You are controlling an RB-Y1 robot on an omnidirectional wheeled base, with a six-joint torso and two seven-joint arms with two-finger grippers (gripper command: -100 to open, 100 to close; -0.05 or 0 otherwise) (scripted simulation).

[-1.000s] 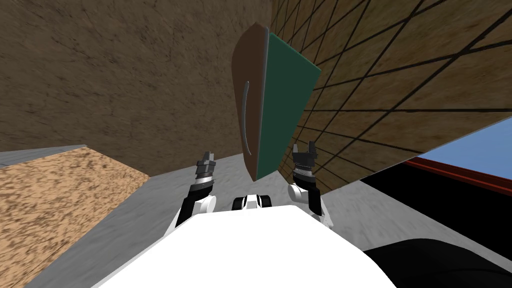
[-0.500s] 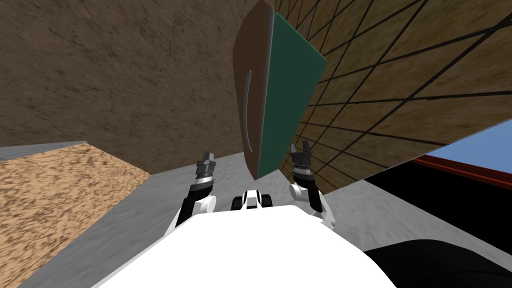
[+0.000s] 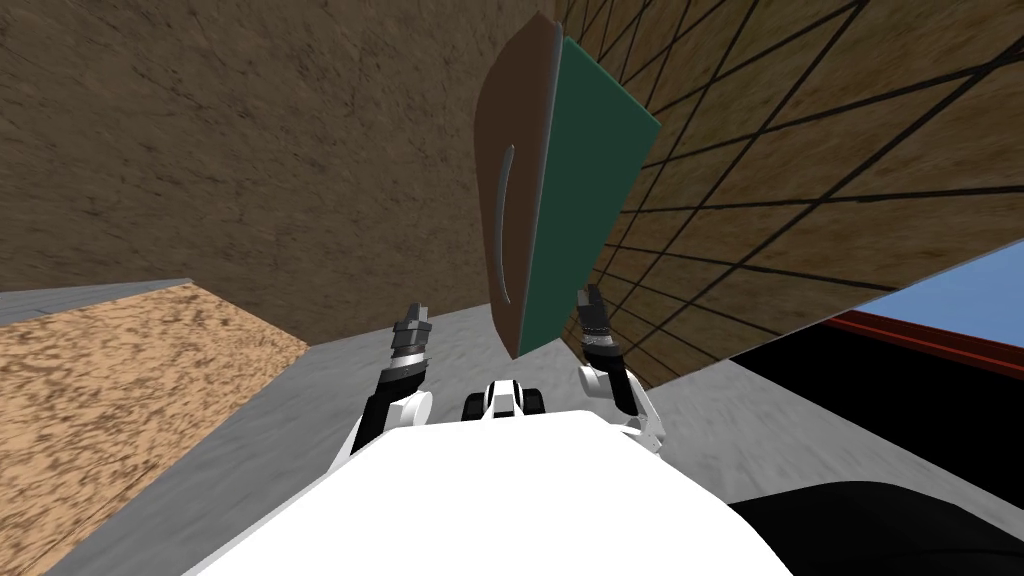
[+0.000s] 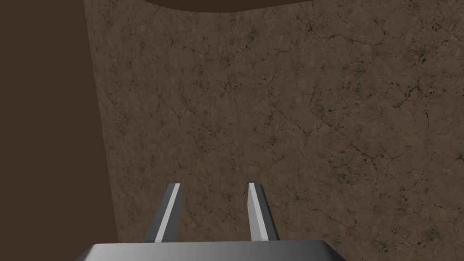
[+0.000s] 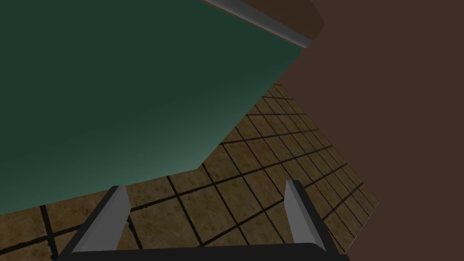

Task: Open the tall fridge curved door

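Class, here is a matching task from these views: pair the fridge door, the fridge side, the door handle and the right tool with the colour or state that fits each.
Things:
1. fridge door
2. fridge side
3. door handle
4. right tool

Descriptions:
A. dark green, flat
B. open, holding nothing
C. brown, curved
D. grey, a thin bowed bar

Pairs: 1-C, 2-A, 3-D, 4-B.
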